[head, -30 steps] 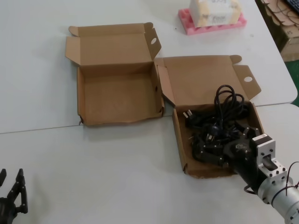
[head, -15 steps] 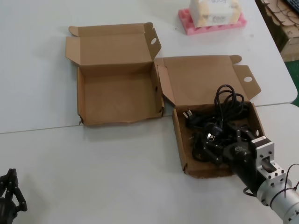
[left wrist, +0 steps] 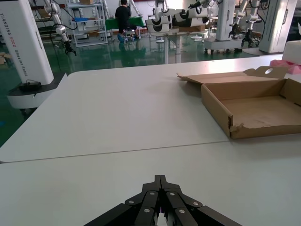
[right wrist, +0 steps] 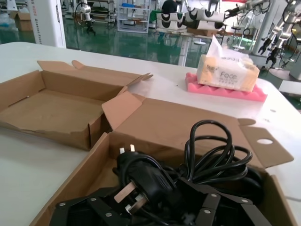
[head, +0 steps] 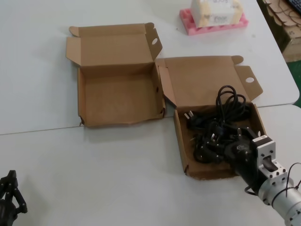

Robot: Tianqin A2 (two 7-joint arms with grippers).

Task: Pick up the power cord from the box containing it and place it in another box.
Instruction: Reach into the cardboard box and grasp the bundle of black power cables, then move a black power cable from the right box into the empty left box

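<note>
The power cord (head: 225,113) lies as black cable with black plugs in the straight-walled cardboard box (head: 180,146) on the right. My right gripper (head: 220,149) is down inside that box, open, its fingers either side of a black plug with metal prongs (right wrist: 141,181); its fingertips are buried among the cable. In the right wrist view the gripper (right wrist: 155,209) straddles that plug. The other box (head: 117,99), with a wavy front wall, lies open and empty to the left; it also shows in the right wrist view (right wrist: 51,108). My left gripper (head: 9,190) is parked, shut, at the near left edge.
A tissue box on pink foam (head: 214,16) stands at the far right of the table. Both lids stand open behind their boxes, touching at the corner. A seam (head: 42,129) runs between the two white tabletops. The left wrist view shows the empty box (left wrist: 263,106) far off.
My right gripper has pushed a little farther into the cable. My left gripper has closed.
</note>
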